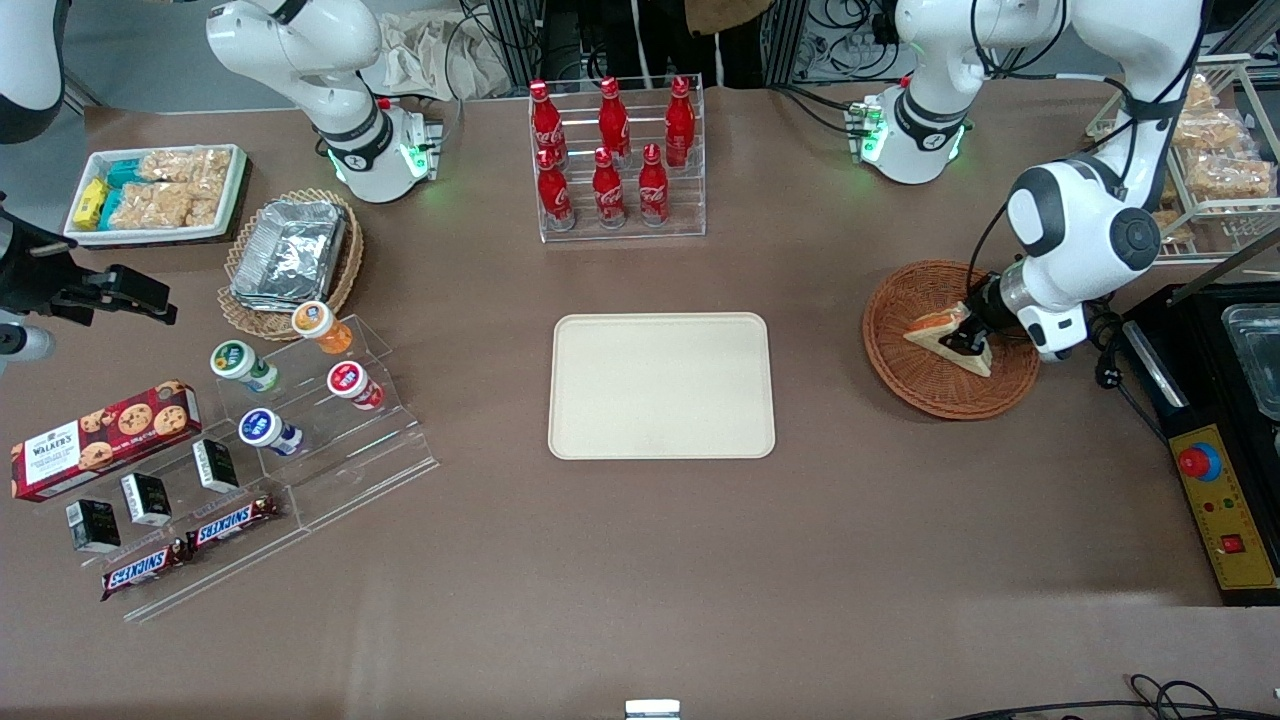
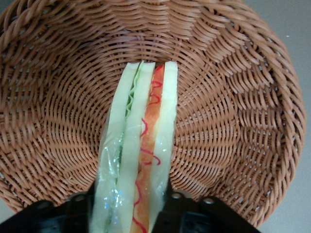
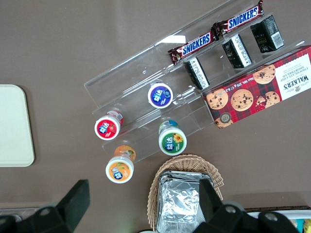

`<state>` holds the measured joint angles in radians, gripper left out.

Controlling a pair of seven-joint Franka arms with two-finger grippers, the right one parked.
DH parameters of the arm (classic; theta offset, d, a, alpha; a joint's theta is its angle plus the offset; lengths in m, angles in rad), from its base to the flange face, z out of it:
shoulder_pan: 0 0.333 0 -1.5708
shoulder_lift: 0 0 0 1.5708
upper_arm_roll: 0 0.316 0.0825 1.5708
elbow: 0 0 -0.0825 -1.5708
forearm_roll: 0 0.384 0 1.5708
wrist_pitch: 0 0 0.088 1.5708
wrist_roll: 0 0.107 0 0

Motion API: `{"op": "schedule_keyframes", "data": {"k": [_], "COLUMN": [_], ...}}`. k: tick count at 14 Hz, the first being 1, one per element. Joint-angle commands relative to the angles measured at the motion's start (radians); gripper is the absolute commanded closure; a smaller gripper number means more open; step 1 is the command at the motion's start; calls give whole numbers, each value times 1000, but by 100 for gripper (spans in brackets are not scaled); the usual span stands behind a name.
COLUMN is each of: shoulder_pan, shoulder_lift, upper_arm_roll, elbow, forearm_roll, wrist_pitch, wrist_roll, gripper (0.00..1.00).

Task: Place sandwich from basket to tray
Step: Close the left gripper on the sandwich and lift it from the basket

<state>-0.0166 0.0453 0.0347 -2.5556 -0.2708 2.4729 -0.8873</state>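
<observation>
The sandwich (image 1: 938, 334), a wedge of white bread in clear wrap, stands on edge in the round reddish-brown wicker basket (image 1: 900, 300) toward the working arm's end of the table. In the left wrist view the sandwich (image 2: 141, 141) shows its green and orange-red layers against the woven wall of the basket (image 2: 233, 97). My gripper (image 1: 966, 342) reaches down into the basket, and its black fingers press both bread faces, so the gripper (image 2: 129, 206) is shut on the wedge. The cream-beige tray (image 1: 660, 385) lies bare at the table's middle, toward the parked arm from the basket.
A clear rack of red cola bottles (image 1: 615, 160) stands farther from the front camera than the tray. A black control box with a red button (image 1: 1225, 510) sits beside the basket at the table's end. Snack stands (image 1: 300, 420) and a foil-filled tan basket (image 1: 290, 255) lie toward the parked arm's end.
</observation>
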Motion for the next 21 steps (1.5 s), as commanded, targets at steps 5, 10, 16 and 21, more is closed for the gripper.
{"op": "schedule_keyframes", "data": {"k": [5,10,16,21], "shoulder_pan": [-2,4,-14,-140], "shoulder_lift": [-100,-185,-187,-151], "upper_arm_roll": [-4,-2,-12,-28], "elbow": [31,118,391,488], "forearm_roll": [-5,25,142,140], "wrist_pitch": [-118,-310,-616,-657], "wrist_roll": [-7,1,31,171], "gripper": [71,71,71,71]}}
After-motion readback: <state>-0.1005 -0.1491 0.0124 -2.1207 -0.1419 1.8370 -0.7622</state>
